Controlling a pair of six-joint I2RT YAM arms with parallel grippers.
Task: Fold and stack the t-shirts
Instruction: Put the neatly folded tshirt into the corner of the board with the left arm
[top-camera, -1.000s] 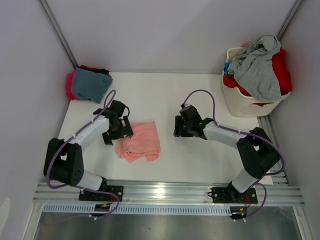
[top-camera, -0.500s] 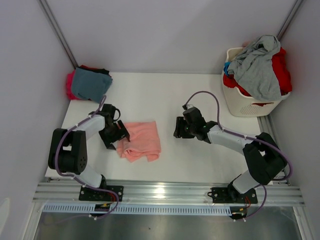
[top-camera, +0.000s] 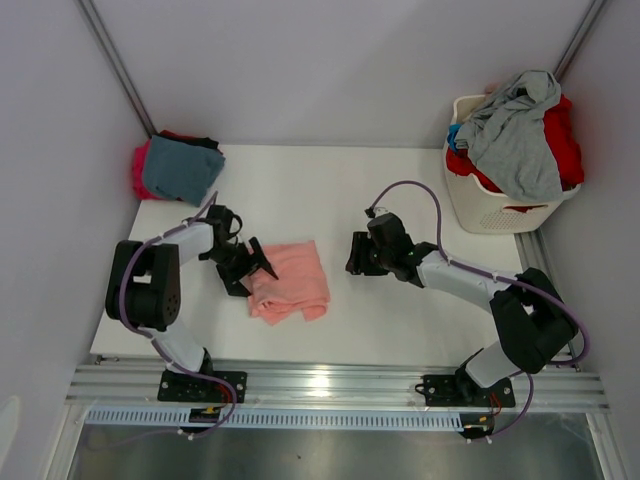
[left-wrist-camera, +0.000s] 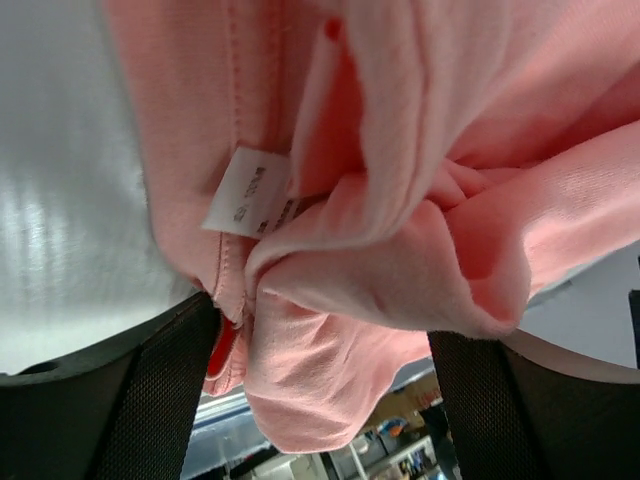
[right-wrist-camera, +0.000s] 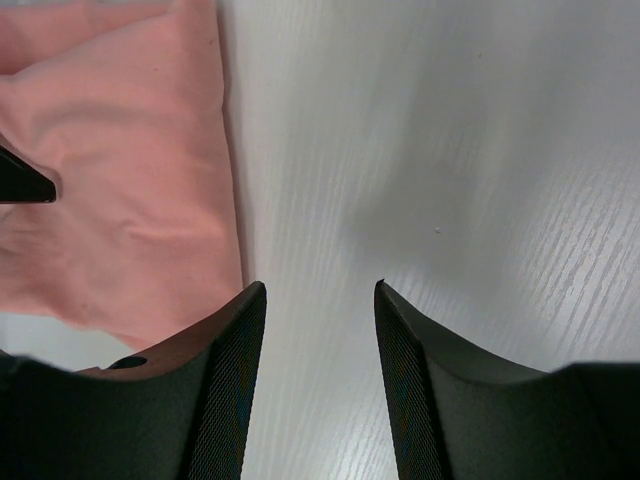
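Note:
The salmon-pink t-shirt (top-camera: 292, 282) lies folded small on the white table, left of centre. My left gripper (top-camera: 252, 272) is at its left edge, jaws wide apart with a bunch of the pink cloth (left-wrist-camera: 400, 200) between them; the white label (left-wrist-camera: 245, 192) shows just ahead of the left finger. My right gripper (top-camera: 352, 262) is open and empty, low over bare table just right of the shirt, whose edge (right-wrist-camera: 120, 170) shows at the left of the right wrist view.
A stack of folded shirts, teal on magenta and black (top-camera: 178, 167), sits at the far-left corner. A white slotted basket (top-camera: 490, 205) at the far right holds a grey shirt (top-camera: 515, 135) and red cloth (top-camera: 562, 140).
My left gripper has swung down and right into the pink shirt's left edge, and the shirt has shifted slightly right. The right gripper has barely moved.

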